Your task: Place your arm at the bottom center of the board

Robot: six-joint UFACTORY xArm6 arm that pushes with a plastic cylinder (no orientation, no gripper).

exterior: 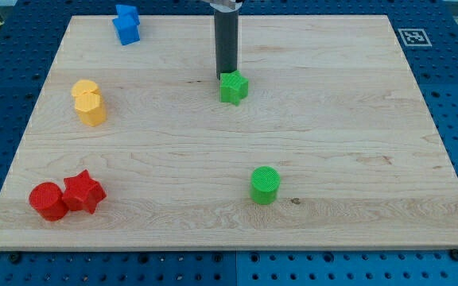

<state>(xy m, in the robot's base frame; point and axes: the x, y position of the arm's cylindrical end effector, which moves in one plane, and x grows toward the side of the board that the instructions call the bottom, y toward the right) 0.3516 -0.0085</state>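
Observation:
My tip (225,76) is the lower end of a dark rod that comes down from the view's top centre. It rests just above and to the left of a green star block (234,87), touching or nearly touching it. A green cylinder (265,184) stands lower down, right of centre near the view's bottom. The wooden board (332,119) fills most of the view.
A blue block (126,24) lies at the top left. A yellow block (89,102) sits at the left. A red cylinder (47,200) and a red star (83,191) touch each other at the bottom left. A marker tag (413,36) is at the top right.

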